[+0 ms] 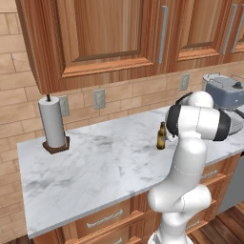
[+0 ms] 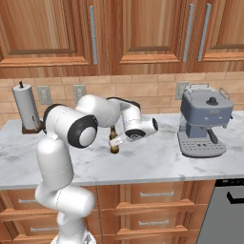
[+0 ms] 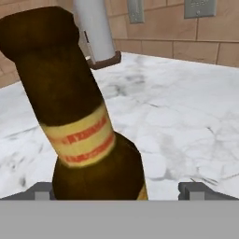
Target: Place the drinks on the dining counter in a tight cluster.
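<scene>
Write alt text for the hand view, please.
A brown bottle with a yellow and red label stands close up between the open tool's tips, on a marble counter. Behind it are a paper towel roll and a brick wall with outlets.

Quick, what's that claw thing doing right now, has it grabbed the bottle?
End effector: open, fingers on either side of the brown bottle, not closed on it.

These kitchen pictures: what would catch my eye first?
The big white robot arm bending over the marble counter, its open tool right up against a brown bottle. Then the grey coffee machine at the right and the paper towel roll at the left.
</scene>
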Robot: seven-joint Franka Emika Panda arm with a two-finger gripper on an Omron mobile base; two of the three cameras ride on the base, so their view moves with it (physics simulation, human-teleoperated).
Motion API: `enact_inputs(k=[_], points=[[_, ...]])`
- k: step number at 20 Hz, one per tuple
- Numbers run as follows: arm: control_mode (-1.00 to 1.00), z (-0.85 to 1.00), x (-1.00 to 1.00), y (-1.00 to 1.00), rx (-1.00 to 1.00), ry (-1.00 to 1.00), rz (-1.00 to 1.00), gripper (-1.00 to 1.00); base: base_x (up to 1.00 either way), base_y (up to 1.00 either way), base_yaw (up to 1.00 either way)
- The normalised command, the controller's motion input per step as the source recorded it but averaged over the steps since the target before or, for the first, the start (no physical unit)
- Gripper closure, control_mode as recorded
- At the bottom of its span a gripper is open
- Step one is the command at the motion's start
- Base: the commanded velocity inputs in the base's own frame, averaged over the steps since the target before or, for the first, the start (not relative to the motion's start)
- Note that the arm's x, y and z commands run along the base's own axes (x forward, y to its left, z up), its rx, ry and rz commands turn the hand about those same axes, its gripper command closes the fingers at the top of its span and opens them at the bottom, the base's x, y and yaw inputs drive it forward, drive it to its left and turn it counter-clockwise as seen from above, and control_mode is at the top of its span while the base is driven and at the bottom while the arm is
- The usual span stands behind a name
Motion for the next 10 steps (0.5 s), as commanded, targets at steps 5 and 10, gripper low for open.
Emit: enact_inputs(k=[5, 10], points=[[-1.0, 0.0, 0.0, 0.0, 0.0, 0.0, 0.0, -1.0, 0.0, 0.0, 0.0], [-1.0, 0.0, 0.0, 0.0, 0.0, 0.0, 0.0, 1.0, 0.0, 0.0, 0.0]])
